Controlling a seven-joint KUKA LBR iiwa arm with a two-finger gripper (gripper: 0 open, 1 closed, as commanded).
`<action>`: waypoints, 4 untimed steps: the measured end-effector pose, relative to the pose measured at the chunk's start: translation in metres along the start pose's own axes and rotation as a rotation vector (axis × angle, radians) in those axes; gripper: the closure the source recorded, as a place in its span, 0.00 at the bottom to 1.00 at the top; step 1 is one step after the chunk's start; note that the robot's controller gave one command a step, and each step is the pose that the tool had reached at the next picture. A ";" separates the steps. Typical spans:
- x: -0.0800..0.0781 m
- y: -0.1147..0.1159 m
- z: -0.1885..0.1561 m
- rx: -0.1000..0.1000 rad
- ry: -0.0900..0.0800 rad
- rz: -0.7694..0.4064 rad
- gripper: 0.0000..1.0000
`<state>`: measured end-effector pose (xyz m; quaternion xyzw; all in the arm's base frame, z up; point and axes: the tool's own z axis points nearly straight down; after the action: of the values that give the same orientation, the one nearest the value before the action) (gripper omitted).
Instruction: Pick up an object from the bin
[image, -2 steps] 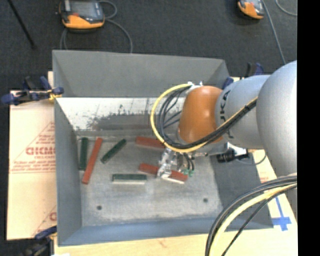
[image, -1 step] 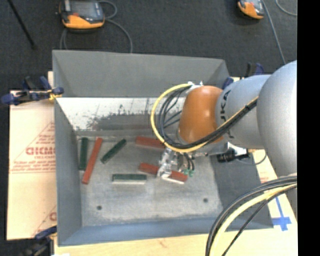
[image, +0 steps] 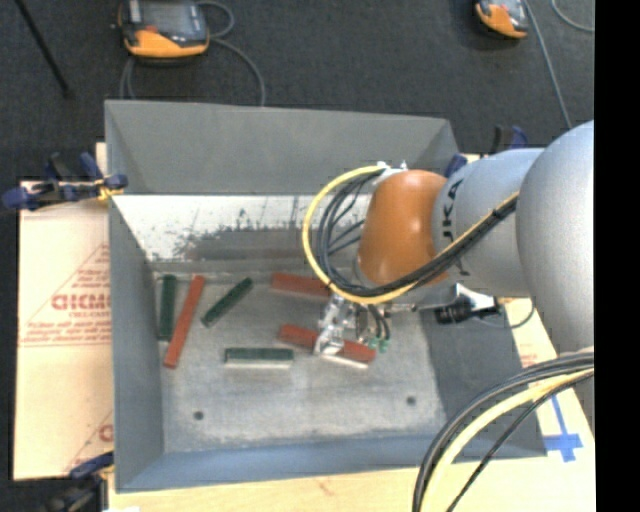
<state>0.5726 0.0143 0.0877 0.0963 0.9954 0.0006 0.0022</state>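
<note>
Gripper (image: 338, 338): low at centre-right of bin (image: 135, 330) floor, over a red bar (image: 354, 353); whether open, closed or holding anything cannot be told; lift apparently not yet done.

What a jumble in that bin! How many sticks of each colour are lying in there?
Red sticks: 3
Green sticks: 3
Total: 6, leaving out a greenish bit by the gripper, too hidden to count.
</note>
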 end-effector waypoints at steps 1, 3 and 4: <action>-0.001 0.000 -0.003 0.000 -0.001 0.000 1.00; 0.000 0.000 -0.011 0.000 0.002 -0.001 1.00; -0.001 0.000 -0.016 0.000 0.001 -0.001 1.00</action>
<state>0.5731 0.0139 0.1035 0.0958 0.9954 0.0005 0.0016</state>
